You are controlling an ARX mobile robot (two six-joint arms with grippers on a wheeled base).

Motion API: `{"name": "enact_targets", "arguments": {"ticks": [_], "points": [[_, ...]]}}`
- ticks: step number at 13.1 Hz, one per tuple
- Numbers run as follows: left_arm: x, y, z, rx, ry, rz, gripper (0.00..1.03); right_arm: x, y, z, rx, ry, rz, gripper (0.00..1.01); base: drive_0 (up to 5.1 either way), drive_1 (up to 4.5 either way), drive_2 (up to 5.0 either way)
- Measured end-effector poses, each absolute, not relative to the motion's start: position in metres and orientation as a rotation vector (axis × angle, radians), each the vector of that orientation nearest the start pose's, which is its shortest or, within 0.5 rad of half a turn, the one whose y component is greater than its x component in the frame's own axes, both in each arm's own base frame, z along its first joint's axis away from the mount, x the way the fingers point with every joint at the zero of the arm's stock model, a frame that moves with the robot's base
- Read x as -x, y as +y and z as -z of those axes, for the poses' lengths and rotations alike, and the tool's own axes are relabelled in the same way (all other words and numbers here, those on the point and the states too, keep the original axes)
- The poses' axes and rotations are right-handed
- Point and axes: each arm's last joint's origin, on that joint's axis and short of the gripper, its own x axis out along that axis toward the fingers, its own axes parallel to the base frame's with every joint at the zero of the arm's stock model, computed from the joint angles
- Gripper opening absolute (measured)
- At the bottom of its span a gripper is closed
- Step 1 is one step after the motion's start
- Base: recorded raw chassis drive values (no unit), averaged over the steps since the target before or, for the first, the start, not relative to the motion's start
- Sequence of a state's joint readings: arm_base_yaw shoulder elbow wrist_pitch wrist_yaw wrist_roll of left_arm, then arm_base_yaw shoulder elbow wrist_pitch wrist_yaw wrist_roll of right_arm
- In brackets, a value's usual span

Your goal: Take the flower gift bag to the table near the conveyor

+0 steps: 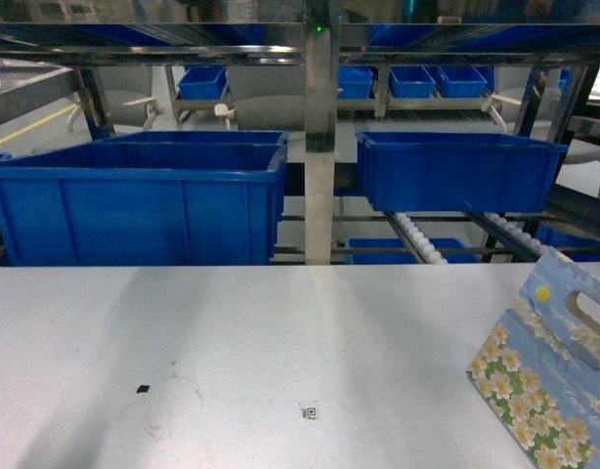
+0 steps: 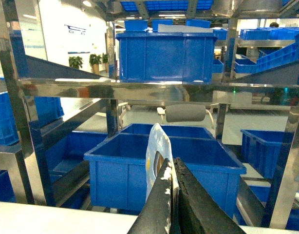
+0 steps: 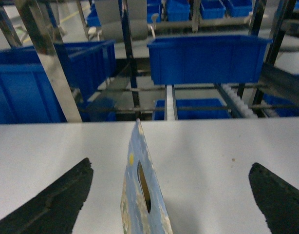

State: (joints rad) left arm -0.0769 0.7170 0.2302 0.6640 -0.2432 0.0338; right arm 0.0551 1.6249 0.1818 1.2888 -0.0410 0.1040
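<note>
Overhead light, even and cool. Soft shadow bands on the matte white-grey tabletop (image 1: 280, 332); glare on shiny steel rack rails (image 2: 140, 91). Slight blur throughout.

The left gripper (image 2: 173, 195) has its fingers pressed together (pinching a bag's edge); the right gripper (image 3: 171, 195) is spread wide.

One flower gift bag (image 1: 546, 376), one table (image 1: 232, 342), perhaps eight blue bins (image 1: 144, 200).

The table (image 1: 280, 332) lies open left of the flower gift bag (image 1: 544, 376); behind it, blue bins (image 1: 144, 200) and the conveyor (image 1: 320, 147) block passage.
</note>
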Motion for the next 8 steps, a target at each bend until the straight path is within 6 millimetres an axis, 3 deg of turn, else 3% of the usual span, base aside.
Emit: {"name": "enact_targets", "arguments": {"ticks": [1,8], "points": [[-0.160,-0.005,-0.232,-0.005,-0.172,-0.169,0.02,-0.215,0.013,-0.125,-0.103,0.118,-0.084,0.99,0.0,0.00,0.0],[-0.160,-0.005,-0.232,-0.005,-0.172,-0.169,0.02,-0.162,0.004,-0.154,-0.093,0.056,-0.018,0.98,0.0,0.00,0.0]]}}
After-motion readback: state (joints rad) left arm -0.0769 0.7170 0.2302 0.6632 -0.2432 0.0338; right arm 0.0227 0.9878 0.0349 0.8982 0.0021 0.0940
